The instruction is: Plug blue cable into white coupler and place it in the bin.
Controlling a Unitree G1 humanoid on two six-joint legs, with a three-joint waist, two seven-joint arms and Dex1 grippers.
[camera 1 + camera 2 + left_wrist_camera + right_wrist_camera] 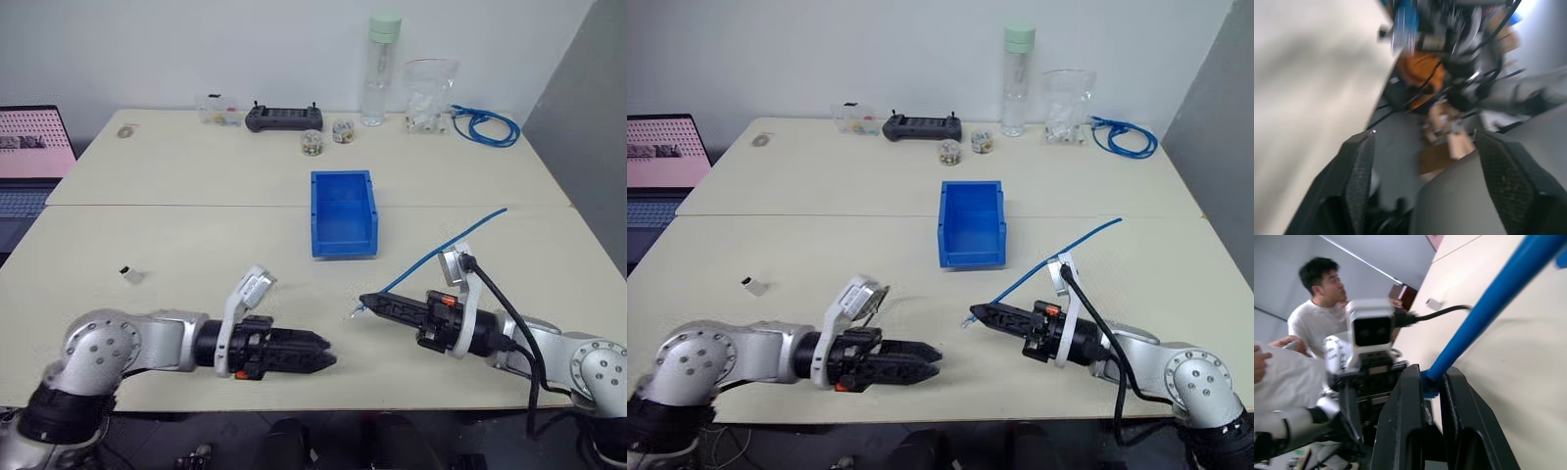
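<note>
Right gripper [366, 301] pinches the blue cable [453, 239]; left gripper [328, 356], spread empty, should fetch the white coupler [131, 274].

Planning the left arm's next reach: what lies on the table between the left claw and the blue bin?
In the left eye view, only bare tabletop lies between the left claw and the blue bin.

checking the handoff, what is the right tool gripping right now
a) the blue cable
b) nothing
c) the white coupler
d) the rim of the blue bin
a: in the right wrist view the right tool has its fingers shut on the blue cable, which trails away across the table in the head views.
</note>
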